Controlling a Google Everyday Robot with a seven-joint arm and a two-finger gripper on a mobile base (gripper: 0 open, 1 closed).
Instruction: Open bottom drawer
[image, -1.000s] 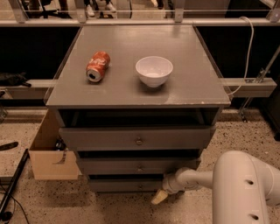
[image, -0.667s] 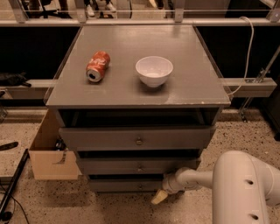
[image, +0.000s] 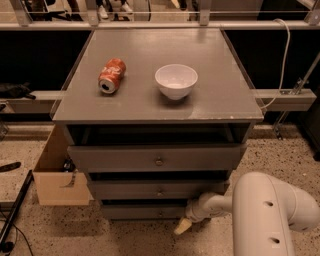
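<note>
The grey cabinet (image: 150, 100) has three drawers. The bottom drawer (image: 142, 212) is the lowest, narrow grey front just above the floor; its small knob shows. The middle drawer (image: 130, 190) and top drawer (image: 120, 157) each show a small round knob and stand slightly out. My gripper (image: 182, 226) reaches in from the lower right on a white arm (image: 270, 210). Its cream tip is low at the right end of the bottom drawer front, near the floor.
A red soda can (image: 111, 75) lies on its side and a white bowl (image: 176, 81) stands on the cabinet top. An open cardboard box (image: 55, 180) sits on the floor against the cabinet's left side. Speckled floor lies on both sides.
</note>
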